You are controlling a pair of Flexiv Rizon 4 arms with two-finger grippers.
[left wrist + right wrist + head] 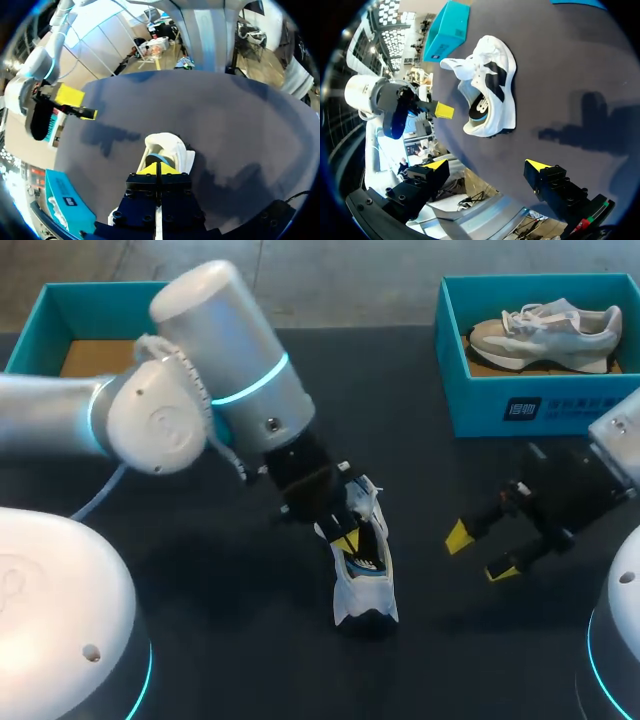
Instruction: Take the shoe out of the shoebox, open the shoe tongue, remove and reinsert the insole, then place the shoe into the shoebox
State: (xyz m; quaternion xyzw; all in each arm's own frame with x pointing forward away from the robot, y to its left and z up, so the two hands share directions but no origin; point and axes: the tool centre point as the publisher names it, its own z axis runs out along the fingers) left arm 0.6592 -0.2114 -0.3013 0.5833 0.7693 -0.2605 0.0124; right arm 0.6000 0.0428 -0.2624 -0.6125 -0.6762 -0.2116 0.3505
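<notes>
L gripper (345, 540) (157, 169) tips pressed together inside shoe (365, 585) (170, 145) (495, 85) mouth; whether they pinch anything is hidden. Shoe lies mid table (230, 640), well off its edges. R gripper (480, 553) (486, 165) spread wide, empty, well apart.

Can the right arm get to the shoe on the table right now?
Probably yes. The right gripper is open beside the shoe, with only bare table between them. The left gripper sits at the shoe's opening, so only the side facing the right gripper looks free.
</notes>
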